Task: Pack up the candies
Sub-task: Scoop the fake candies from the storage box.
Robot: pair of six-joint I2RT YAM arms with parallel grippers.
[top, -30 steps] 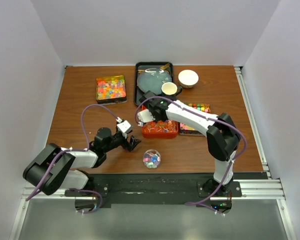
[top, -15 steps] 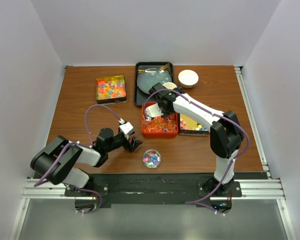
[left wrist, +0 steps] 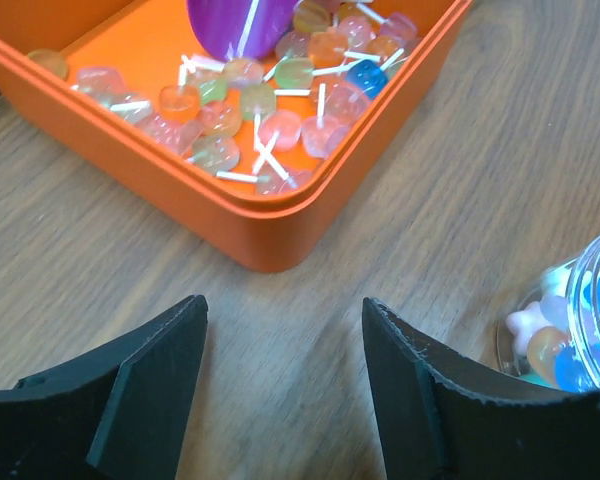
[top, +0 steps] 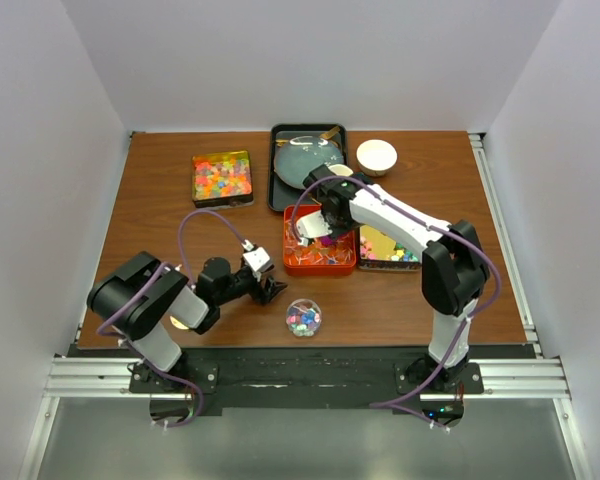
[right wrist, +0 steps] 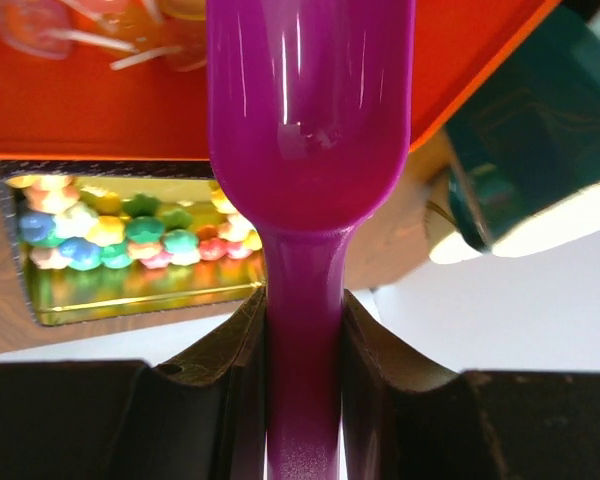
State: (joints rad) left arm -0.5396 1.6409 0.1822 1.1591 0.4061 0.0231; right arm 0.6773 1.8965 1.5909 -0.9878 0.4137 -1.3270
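Note:
Clear-wrapped candies [left wrist: 260, 110] lie in the orange tray [top: 302, 268] at mid-table. My right gripper [top: 322, 226] hangs over the tray's far side, shut on the handle of the purple scoop [right wrist: 308, 140]. The scoop's bowl [left wrist: 238, 22] dips into the tray's far end. Pastel candies [right wrist: 120, 235] lie along the edges of the gold tray [top: 385, 250] to its right. Orange-red-yellow gummies fill a square box [top: 222, 178] at the back left. My left gripper [top: 271, 291] rests low over the wood, open and empty, aimed at the orange tray's near corner [left wrist: 270, 250]. The small clear jar [top: 303, 318] with candies inside stands just to its right.
A dark tray holding a teal plate [top: 302, 158] sits at the back centre. A cream cup [top: 340, 172] is partly hidden behind my right arm, and a white bowl [top: 376, 156] stands to the right. The table's near edge lies just in front of the jar.
My right gripper has carried the scoop from the orange tray's left side to over its far middle. The left gripper has narrowed a little and its arm has drawn in to the right.

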